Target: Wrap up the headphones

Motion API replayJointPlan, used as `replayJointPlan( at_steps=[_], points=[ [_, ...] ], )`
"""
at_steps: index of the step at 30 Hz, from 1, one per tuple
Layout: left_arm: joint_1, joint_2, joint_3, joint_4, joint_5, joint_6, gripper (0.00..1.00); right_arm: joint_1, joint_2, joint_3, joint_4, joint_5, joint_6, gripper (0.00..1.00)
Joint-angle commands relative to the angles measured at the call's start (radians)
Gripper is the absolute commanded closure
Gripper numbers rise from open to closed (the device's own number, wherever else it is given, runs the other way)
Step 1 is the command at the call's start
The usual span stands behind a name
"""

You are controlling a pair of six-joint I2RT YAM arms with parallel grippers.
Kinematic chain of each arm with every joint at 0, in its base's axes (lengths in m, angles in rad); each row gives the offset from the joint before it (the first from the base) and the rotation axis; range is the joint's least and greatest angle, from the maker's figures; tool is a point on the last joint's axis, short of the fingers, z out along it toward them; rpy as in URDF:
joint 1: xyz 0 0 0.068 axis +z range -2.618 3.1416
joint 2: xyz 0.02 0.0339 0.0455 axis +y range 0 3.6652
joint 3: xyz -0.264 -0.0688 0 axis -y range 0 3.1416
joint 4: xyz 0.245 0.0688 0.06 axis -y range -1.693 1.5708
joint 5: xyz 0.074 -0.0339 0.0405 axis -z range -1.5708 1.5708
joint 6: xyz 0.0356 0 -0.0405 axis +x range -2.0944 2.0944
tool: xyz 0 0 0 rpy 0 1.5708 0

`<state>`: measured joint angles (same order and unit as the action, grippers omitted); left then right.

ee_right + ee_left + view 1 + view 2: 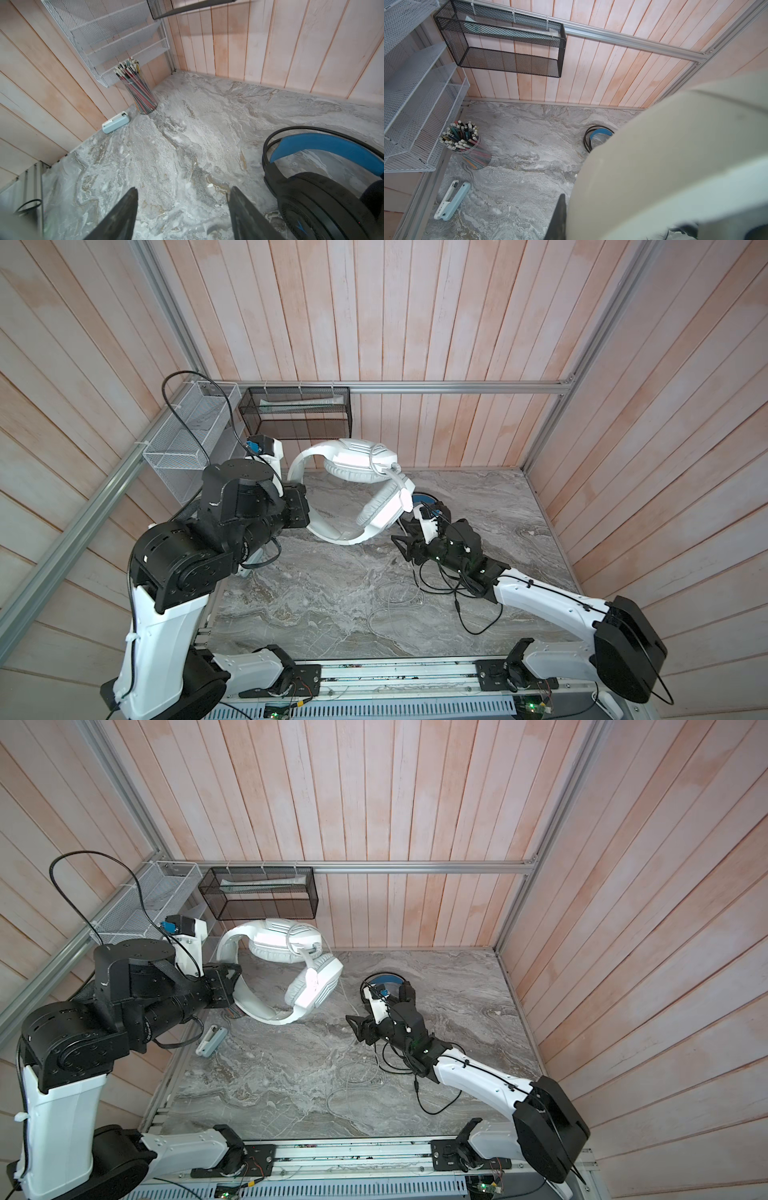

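open surface [187,135] lies ahead of my right pincer [182,188], jaws spread over bare marble. black headset [322,197] crowds just beside it. white headset [361,456], clamped in my left pincer [306,506], blocks the back left; loose cables [457,610] litter the near middle.

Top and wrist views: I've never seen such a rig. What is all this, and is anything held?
Two robot arms with pincer grippers work over a marble-patterned table. The two wide pictures come from one overhead camera pair; the other two from a camera on each wrist. The left gripper holds the white headphones up by the headband. The right gripper is open and empty beside the black headphones on the table. A grey-white cable and a black cable lie loose; a pencil cup and stapler sit by the wall.
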<state>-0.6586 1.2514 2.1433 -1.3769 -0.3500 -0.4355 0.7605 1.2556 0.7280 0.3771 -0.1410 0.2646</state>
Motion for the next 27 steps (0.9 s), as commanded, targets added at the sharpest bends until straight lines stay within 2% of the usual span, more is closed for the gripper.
replayJointPlan(
  at_steps=[1,7,11,14,20,27],
  points=[
    [-0.003,-0.004,0.005,0.07,-0.02,-0.011,1.0,-0.007,-0.042,-0.019,-0.007,-0.056,0.065,0.29],
    [-0.003,-0.003,0.006,0.075,-0.024,-0.005,1.0,-0.007,-0.117,-0.066,-0.037,-0.097,0.103,0.26],
    [-0.003,-0.001,0.005,0.079,-0.029,-0.003,1.0,-0.006,-0.162,-0.147,0.023,-0.148,0.143,0.33],
    [-0.003,-0.001,-0.001,0.086,-0.029,-0.001,1.0,0.0,-0.159,-0.214,0.082,-0.229,0.188,0.45],
    [-0.001,0.008,-0.002,0.089,-0.032,0.003,1.0,0.048,-0.154,-0.327,0.2,-0.231,0.226,0.47],
    [-0.001,0.016,-0.001,0.09,-0.042,0.004,1.0,0.072,-0.042,-0.331,0.278,-0.233,0.229,0.53]
  ],
)
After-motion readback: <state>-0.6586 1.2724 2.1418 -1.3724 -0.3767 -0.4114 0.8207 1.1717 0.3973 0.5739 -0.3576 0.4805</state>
